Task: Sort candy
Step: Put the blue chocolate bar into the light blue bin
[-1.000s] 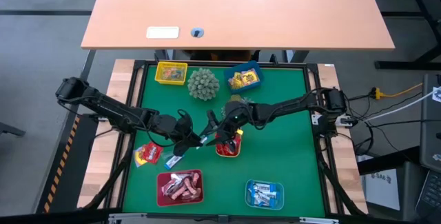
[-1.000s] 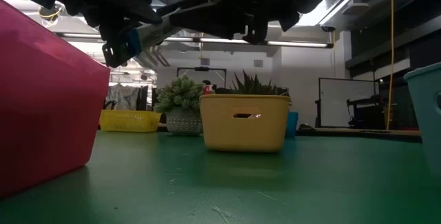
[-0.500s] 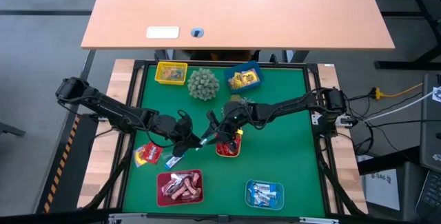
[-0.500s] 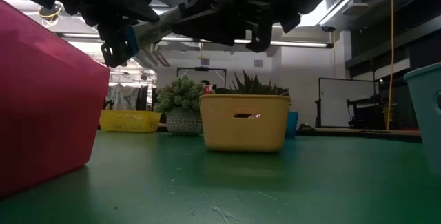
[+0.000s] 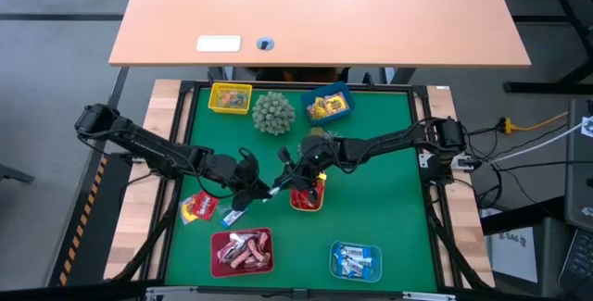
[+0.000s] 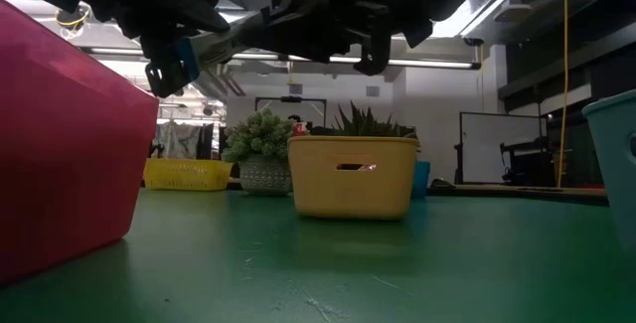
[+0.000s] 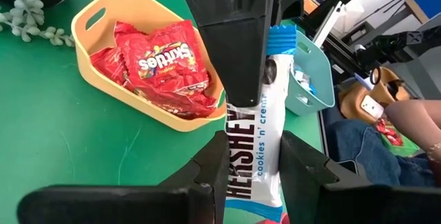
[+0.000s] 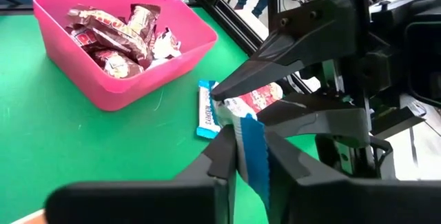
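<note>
Mid-table handover: left gripper [image 7: 251, 172] and right gripper [image 8: 249, 155] both clamp one blue-white candy bar [image 7: 256, 148] above the mat.

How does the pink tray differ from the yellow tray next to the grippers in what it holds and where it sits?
The pink tray sits near the table's front edge and holds brown-pink wrapped candy. The yellow tray sits mid-table, under the right gripper, and holds red Skittles bags. In the high view the pink tray looks larger than the yellow tray. Both are open plastic trays on the green mat.
</note>
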{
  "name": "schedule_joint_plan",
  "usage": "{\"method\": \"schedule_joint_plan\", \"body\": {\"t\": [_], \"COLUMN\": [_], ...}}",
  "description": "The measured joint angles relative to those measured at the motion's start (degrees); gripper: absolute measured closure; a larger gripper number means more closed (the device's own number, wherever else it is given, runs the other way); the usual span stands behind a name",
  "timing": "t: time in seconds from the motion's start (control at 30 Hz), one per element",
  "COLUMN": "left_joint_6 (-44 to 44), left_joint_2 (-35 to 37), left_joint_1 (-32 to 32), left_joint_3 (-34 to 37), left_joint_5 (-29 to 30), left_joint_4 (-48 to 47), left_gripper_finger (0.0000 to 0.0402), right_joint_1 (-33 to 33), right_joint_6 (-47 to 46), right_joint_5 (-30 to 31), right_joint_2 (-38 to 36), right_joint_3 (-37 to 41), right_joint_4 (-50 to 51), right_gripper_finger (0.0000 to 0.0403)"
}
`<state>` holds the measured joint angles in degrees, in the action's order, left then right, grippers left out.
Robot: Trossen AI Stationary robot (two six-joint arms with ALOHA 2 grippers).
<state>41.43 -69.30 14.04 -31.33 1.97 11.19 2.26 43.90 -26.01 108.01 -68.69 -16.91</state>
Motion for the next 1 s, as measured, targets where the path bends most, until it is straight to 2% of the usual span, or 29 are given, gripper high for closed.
{"method": "schedule_joint_plan", "body": {"t": [0.27, 0.6, 1.0], "left_joint_6": [0.3, 4.5, 4.5], "left_joint_2": [0.0, 0.0, 0.0], "left_joint_1": [0.0, 0.0, 0.0], "left_joint_3": [0.0, 0.0, 0.0], "left_joint_5": [0.2, 2.2, 2.3], "left_joint_4": [0.0, 0.1, -0.4], "left_gripper_finger": [0.0304, 0.0234, 0.0222], "right_joint_1": [0.0, 0.0, 1.0], "right_joint_6": [0.0, -0.1, -1.6], "right_joint_5": [0.0, 0.0, 2.7], "right_joint_2": [0.0, -0.2, -11.3], "right_joint_3": [0.0, 0.0, 0.1], "right_joint_4": [0.0, 1.7, 23.3], "right_gripper_finger": [0.0373, 0.0374, 0.0371]}}
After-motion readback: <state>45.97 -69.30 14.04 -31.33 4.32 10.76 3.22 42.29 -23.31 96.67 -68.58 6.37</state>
